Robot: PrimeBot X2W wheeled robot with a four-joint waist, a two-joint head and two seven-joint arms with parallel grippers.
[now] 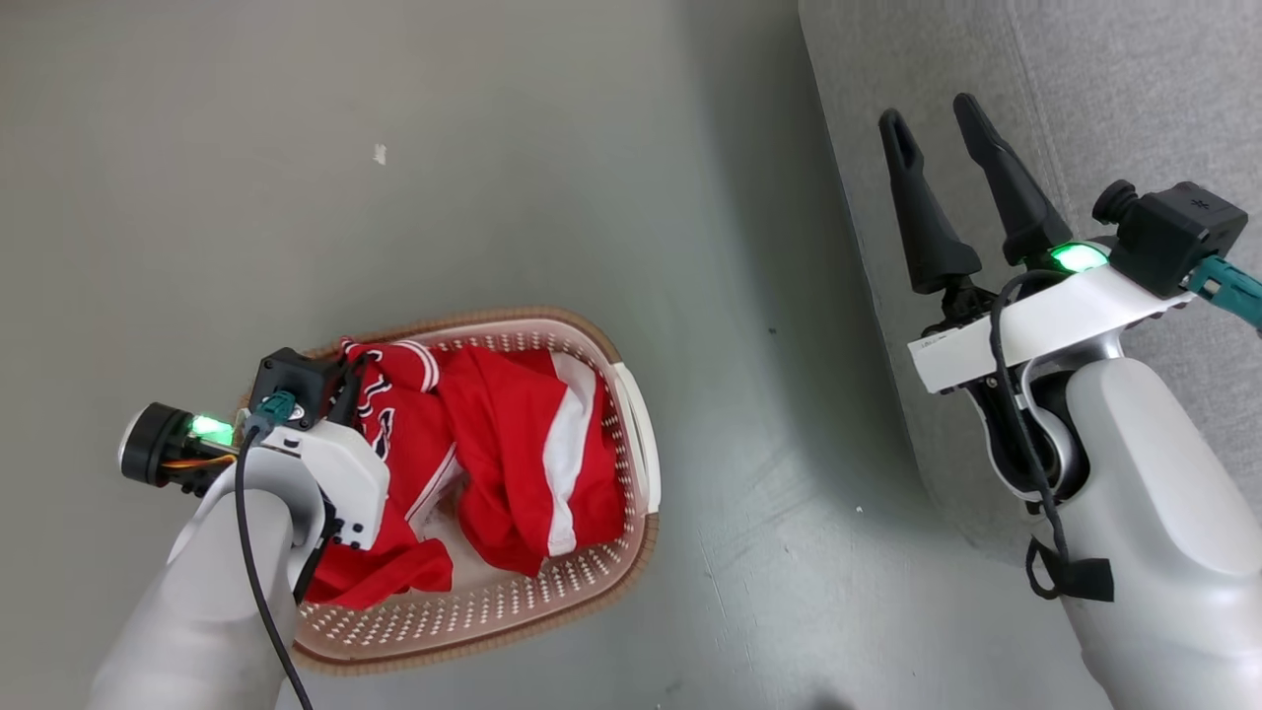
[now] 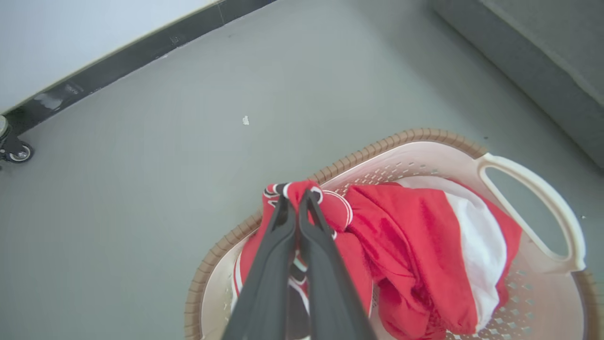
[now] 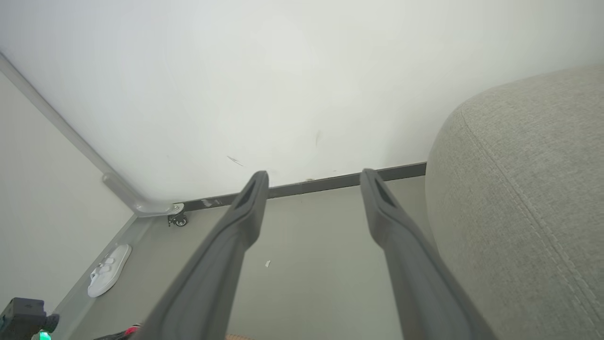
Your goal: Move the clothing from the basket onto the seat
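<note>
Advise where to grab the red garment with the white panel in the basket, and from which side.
Pinch the humped red fold of the white-panel garment, beside its white stripe, coming straight down. It lies crumpled, so that ridge stands proud for two fingers; the basket walls likely block a side approach. The left gripper is shut on the lettered garment alongside, so stay clear.

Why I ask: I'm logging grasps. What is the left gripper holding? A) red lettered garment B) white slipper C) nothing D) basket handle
A: the left wrist view shows the left gripper shut on a fold of the red lettered garment over the basket.
</note>
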